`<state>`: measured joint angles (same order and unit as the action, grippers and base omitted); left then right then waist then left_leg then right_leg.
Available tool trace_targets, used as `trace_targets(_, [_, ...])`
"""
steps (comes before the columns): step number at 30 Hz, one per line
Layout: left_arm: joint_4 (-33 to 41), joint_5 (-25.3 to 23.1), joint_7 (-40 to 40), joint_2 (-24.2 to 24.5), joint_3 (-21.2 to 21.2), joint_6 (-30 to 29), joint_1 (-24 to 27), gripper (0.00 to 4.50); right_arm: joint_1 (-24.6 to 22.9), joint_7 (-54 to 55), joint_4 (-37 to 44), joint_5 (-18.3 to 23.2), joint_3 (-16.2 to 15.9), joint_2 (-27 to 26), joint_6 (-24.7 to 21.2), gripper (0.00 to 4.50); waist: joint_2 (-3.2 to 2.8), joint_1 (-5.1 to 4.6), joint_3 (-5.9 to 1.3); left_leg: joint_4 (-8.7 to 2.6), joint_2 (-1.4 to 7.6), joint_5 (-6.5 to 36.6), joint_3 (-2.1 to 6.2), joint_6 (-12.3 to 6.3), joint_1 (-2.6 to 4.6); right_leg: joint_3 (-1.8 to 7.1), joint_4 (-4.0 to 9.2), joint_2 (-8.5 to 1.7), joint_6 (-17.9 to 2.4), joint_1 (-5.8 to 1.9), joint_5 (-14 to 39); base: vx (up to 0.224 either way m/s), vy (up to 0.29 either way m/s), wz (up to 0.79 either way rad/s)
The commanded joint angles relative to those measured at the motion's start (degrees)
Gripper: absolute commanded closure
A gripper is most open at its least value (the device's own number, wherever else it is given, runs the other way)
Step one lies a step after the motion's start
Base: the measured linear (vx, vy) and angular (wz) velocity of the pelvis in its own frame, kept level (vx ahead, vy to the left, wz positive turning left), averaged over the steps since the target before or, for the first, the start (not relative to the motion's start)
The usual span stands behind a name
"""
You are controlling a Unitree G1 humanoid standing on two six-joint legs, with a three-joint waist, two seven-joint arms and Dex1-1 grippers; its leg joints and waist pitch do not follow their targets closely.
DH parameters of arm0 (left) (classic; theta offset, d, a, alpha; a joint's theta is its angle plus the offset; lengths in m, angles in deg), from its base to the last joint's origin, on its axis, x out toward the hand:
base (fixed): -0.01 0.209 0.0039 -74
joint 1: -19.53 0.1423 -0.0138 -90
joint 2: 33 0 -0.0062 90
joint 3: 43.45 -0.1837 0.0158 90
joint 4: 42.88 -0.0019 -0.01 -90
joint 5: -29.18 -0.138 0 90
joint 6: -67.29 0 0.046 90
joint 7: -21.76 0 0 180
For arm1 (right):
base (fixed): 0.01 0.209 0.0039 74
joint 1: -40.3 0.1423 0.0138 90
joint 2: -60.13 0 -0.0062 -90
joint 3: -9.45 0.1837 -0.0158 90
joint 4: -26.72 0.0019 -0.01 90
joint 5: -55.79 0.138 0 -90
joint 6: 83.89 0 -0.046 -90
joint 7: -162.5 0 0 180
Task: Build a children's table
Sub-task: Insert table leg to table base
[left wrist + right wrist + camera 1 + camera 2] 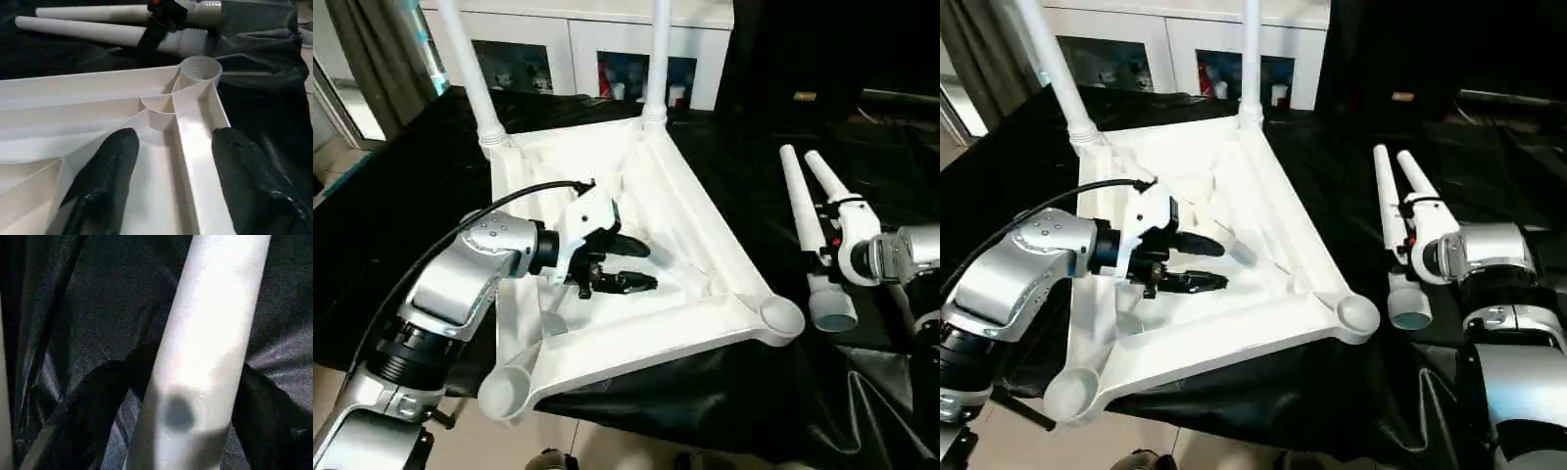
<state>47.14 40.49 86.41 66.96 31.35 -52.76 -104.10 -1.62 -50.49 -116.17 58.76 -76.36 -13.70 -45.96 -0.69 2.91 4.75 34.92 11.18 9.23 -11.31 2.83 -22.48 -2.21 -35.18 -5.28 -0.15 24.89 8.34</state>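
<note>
The left gripper [628,264] hovers with fingers spread wide and empty over the ribbed underside of the upturned table top [705,230] at frame centre. The right gripper [171,401], at the right edge, straddles one of two loose legs [800,211] lying on the black cloth [754,98]. Two fitted legs [468,69] rise at upper left before a white cabinet [578,44].

table top [705,235]: all white, ribbed underside | legs [800,211]: plain white | fingers [110,171]: black | forearms [470,269]: silver, white wrist housings | counter [401,235]: covered in glossy black sheet | far cabinet [587,29]: white
</note>
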Motion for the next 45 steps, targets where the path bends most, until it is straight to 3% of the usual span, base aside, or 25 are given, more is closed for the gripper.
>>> trace_targets(1, [-0.31, -0.57, -1.29, -0.59, 0.60, 0.36, -0.63, 1.38, -1.40, 0.99, -1.95, 1.29, 0.88, -0.74, -0.76, 1.39, 0.51, 0.28, -5.32, -3.27, 0.88, 13.32, 0.21, 0.53, 1.26, 1.07, 3.98, -1.34, -13.19, -3.40, 16.37, 0.000, 0.000, 0.00])
trace_targets(8, [-3.04, 0.63, -6.14, -4.44, 2.70, 0.17, -1.62, 0.73, -2.20, 4.53, -1.56, 2.76, 4.40, -0.93, -0.13, 2.15, 0.62, 0.44, -5.42, -3.17, 0.63, 14.44, 0.24, 0.88, 1.25, 0.99, 4.35, -1.33, -11.88, -3.41, 18.32, 0.000, 0.000, 0.00])
trace_targets(12, [-3.64, 1.01, -9.13, -7.05, 3.64, 3.60, -0.99, 0.58, -3.10, 6.21, 0.08, 3.72, 6.57, -0.94, -0.72, 2.34, 0.47, 0.54, -5.54, -3.14, 0.64, 13.94, 0.35, 0.61, 1.08, 0.88, 4.33, -1.36, -11.83, -3.58, 17.66, 0.000, 0.000, 0.00])
trace_targets(14, [-3.94, 0.90, -9.40, -7.19, 3.46, 2.64, -1.28, 0.26, -3.29, 6.57, 0.48, 3.94, 6.82, -0.95, -0.80, 2.55, 0.62, 0.56, -5.56, -3.14, 0.63, 13.73, 0.31, 0.35, 1.05, 0.84, 4.28, -1.26, -11.65, -3.59, 17.40, 0.000, 0.000, 0.00])
trace_targets(17, [-8.09, -1.00, -14.83, -10.59, 4.62, 6.54, -2.85, 0.17, -4.50, 8.72, 4.77, 5.49, 9.68, -1.14, -0.77, 2.61, 0.60, 0.61, -5.55, -3.09, 0.47, 13.35, 0.23, -0.01, 1.02, 0.85, 4.50, -1.06, -11.10, -3.61, 17.00, 0.000, 0.000, 0.00])
trace_targets(21, [-9.85, -0.28, -15.39, -11.18, 4.45, -0.19, -5.49, 0.00, -6.07, 9.06, 10.18, 7.08, 11.98, -1.80, 0.86, 2.64, 0.82, 0.71, -5.85, -3.05, 0.50, 11.72, 0.32, -0.70, 0.91, 0.81, 4.23, -1.32, -11.17, -3.72, 16.17, 0.000, 0.000, 0.00])
trace_targets(23, [-12.17, 3.63, -17.33, -14.35, 7.95, -4.81, -8.47, 0.00, -8.68, 3.42, 18.91, 12.25, 14.64, -4.11, 8.22, 2.64, 0.83, 0.82, -5.88, -2.86, 0.39, 11.63, 0.12, -1.23, 0.94, 0.95, 4.32, -1.47, -11.20, -3.67, 15.51, 0.000, 0.000, 0.00])
trace_targets(26, [-13.24, 6.00, -18.41, -15.94, 9.82, -8.34, -10.01, 0.00, -10.03, -0.86, 23.69, 15.54, 15.17, -5.07, 8.49, 2.64, 0.94, 0.93, -6.04, -2.94, 0.44, 10.30, 0.35, -3.08, 0.58, 0.74, 3.96, -1.44, -11.81, -4.20, 12.86, 0.000, 0.000, 0.00])
trace_targets(27, [-16.24, 10.94, -21.34, -19.60, 14.11, -13.78, -13.32, 0.00, -12.76, -7.55, 33.11, 21.73, 15.62, -7.70, 8.19, 2.65, 0.93, 0.73, -5.98, -2.87, 0.44, 10.07, 0.23, -3.64, 0.66, 0.70, 3.98, -1.29, -12.36, -4.00, 12.84, 0.000, 0.000, 0.00])
trace_targets(28, [-16.24, 10.94, -21.34, -19.60, 14.11, -13.78, -13.32, 0.00, -12.76, -7.55, 33.11, 21.73, 15.62, -7.70, 8.19, 2.65, 0.70, 1.40, -6.03, -2.64, 0.55, 10.51, 0.04, -4.45, 1.15, 0.85, 4.18, -1.39, -12.75, -3.80, 12.65, 0.000, 0.000, 0.00])
trace_targets(29, [-18.22, 12.90, -23.13, -21.30, 16.12, -15.50, -14.94, 0.00, -14.19, -9.70, 37.18, 23.83, 15.13, -8.88, 8.27, 2.65, 0.78, 1.20, -6.09, -2.83, 0.49, 9.04, 0.36, -5.10, 0.46, 0.57, 3.93, -1.39, -12.99, -4.22, 12.13, 0.000, 0.000, 0.00])
trace_targets(30, [-18.22, 12.90, -23.13, -21.30, 16.12, -15.50, -14.94, 0.00, -14.19, -9.70, 37.18, 23.83, 15.13, -8.88, 8.27, 2.65, 0.61, 1.45, -6.01, -2.73, 0.49, 9.25, 0.13, -5.11, 0.82, 0.64, 4.24, -1.32, -12.85, -3.83, 12.39, 0.000, 0.000, 0.00])
trace_targets(32, [-18.22, 12.90, -23.13, -21.30, 16.12, -15.50, -14.94, 0.00, -14.19, -9.70, 37.18, 23.83, 15.13, -8.88, 8.27, 2.65, 0.71, 1.41, -6.01, -2.87, 0.58, 9.08, 0.37, -5.00, 0.79, 0.54, 4.28, -1.43, -13.06, -3.92, 13.50, 0.000, 0.000, 0.00])
trace_targets(33, [-22.58, 16.87, -26.63, -24.60, 20.91, -17.90, -18.47, 0.00, -16.70, -11.69, 43.88, 27.39, 13.90, -11.84, 8.79, 2.65, 0.35, 1.45, -5.85, -2.79, 0.39, 9.95, 0.16, -4.63, 0.87, 0.60, 4.67, -1.32, -12.62, -3.71, 14.64, 0.000, 0.000, 0.00])
trace_targets(34, [-23.79, 18.44, -27.41, -25.53, 22.64, -18.75, -19.58, 0.00, -17.34, -12.04, 45.54, 28.26, 13.34, -12.67, 8.61, 2.65, 0.37, 1.83, -6.04, -2.84, 0.46, 10.39, 0.35, -4.37, 1.12, 0.53, 4.72, -1.42, -12.23, -3.71, 15.33, 0.000, 0.000, 0.00])
trace_targets(36, [-25.06, 20.44, -28.52, -26.57, 25.11, -20.16, -20.94, 0.00, -18.59, -12.71, 47.83, 29.05, 12.07, -13.46, 8.81, 2.65, 0.47, 1.90, -6.06, -3.06, 0.48, 10.37, 0.56, -3.74, 0.78, 0.37, 4.62, -1.53, -11.65, -3.94, 15.91, 0.000, 0.000, 0.00])
trace_targets(37, [-25.79, 21.43, -29.15, -27.10, 26.50, -20.83, -21.70, 0.00, -19.68, -13.47, 49.75, 29.52, 10.51, -13.97, 8.68, 2.65, 0.42, 2.15, -6.02, -3.06, 0.67, 10.96, 0.54, -3.54, 1.23, 0.45, 4.91, -1.57, -11.76, -3.53, 16.29, 0.000, 0.000, 0.00])
trace_targets(39, [-26.15, 21.92, -29.78, -27.38, 27.37, -21.50, -22.19, 0.00, -20.57, -13.99, 51.27, 29.86, 9.61, -14.27, 8.50, 2.65, 0.45, 2.32, -5.86, -3.23, 0.56, 11.07, 0.64, -3.35, 0.87, 0.44, 4.88, -1.48, -11.09, -3.71, 16.47, 0.000, 0.000, 0.00])
trace_targets(45, [-27.21, 22.72, -32.39, -28.33, 28.70, -22.00, -22.19, 0.00, -23.14, -15.14, 54.09, 27.32, 3.87, -15.12, 9.73, 2.65, 0.46, 2.35, -5.83, -3.31, 0.54, 11.13, 0.77, -2.69, 0.67, 0.50, 5.11, -1.77, -9.33, -3.66, 18.22, 0.000, 0.000, 0.00])
